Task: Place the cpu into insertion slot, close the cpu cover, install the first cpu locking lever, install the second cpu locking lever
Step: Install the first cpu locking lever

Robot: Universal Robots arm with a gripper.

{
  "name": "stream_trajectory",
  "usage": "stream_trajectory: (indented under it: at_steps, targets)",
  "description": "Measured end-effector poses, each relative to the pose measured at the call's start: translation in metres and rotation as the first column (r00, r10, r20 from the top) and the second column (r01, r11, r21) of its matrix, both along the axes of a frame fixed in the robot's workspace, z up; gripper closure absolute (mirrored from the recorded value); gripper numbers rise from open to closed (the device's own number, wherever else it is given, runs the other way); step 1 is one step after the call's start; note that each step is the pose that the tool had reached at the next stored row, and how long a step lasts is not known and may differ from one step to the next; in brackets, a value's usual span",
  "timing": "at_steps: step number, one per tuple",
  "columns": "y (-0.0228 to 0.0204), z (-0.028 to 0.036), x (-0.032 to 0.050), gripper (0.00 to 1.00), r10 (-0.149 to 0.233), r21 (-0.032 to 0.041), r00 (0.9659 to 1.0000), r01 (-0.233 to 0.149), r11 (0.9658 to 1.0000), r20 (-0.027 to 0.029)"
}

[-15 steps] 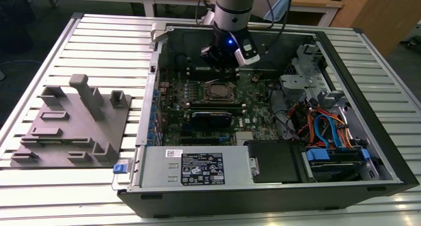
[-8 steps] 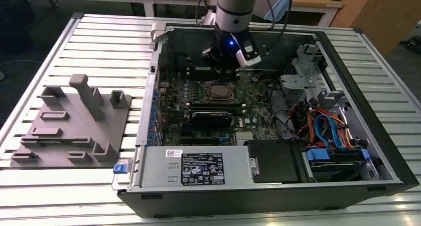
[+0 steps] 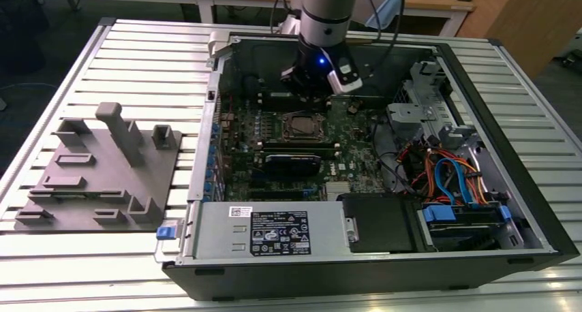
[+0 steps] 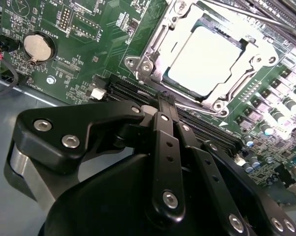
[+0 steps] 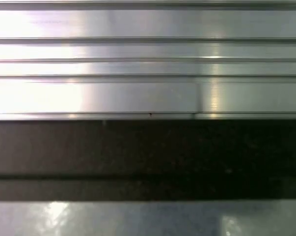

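The cpu [image 4: 206, 60] lies in the insertion slot [image 3: 300, 126] on the green motherboard, its dull silver top showing through the window of the cpu cover [image 4: 155, 42]. The cover lies flat over the chip. A thin metal locking lever [image 4: 251, 17] runs along the far side of the socket. My gripper [image 4: 163, 101] hovers just beside the socket over the long black slots, its black fingers [image 4: 160, 132] pressed together with nothing between them. In the exterior view the gripper [image 3: 314, 92] hangs inside the open computer case, just behind the socket.
The case [image 3: 509, 210] lies open on a slatted aluminium table [image 5: 148, 93]. Bundled cables [image 3: 446, 176], a drive cage [image 3: 418, 114] and a power supply [image 3: 264, 230] crowd the case. A grey fixture plate [image 3: 100, 176] stands at the exterior view's left. A coin battery [image 4: 38, 46] sits on the board.
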State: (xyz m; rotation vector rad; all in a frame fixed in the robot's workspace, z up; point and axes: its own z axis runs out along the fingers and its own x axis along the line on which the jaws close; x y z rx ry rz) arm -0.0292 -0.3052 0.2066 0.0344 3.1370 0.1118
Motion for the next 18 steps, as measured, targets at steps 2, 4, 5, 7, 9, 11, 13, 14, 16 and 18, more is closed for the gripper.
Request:
stream_trajectory:
  at_steps: [2,4,5,7,9,11,13,14,16,18]
  targets:
    - [0.0,-0.0007,0.0007,0.89,0.0,-0.0001,1.0,0.0,1.0,0.0]
    - [0.0,-0.0017,0.0013,0.89,0.0,-0.0001,1.0,0.0,1.0,0.0]
    - [0.0,-0.0022,0.0015,0.89,0.0,-0.0001,1.0,0.0,1.0,0.0]
    - [0.0,-0.0033,0.0017,0.89,0.0,0.0,1.0,0.0,1.0,0.0]
    - [0.0,-0.0042,0.0018,0.89,0.0,-0.0001,1.0,0.0,1.0,0.0]
    - [0.0,-0.0049,0.0018,0.89,0.0,-0.0001,1.0,0.0,1.0,-0.0001]
    - [0.0,-0.0057,0.0019,0.89,0.0,-0.0001,1.0,0.0,1.0,-0.0001]
    - [0.0,-0.006,0.002,0.89,0.0,-0.0002,1.0,0.0,1.0,-0.0001]
    - [0.0,-0.0067,0.002,0.89,0.0,-0.0001,1.0,0.0,1.0,0.0]
    - [0.0,-0.0075,0.0021,0.89,0.0,-0.0001,1.0,0.0,1.0,-0.0001]
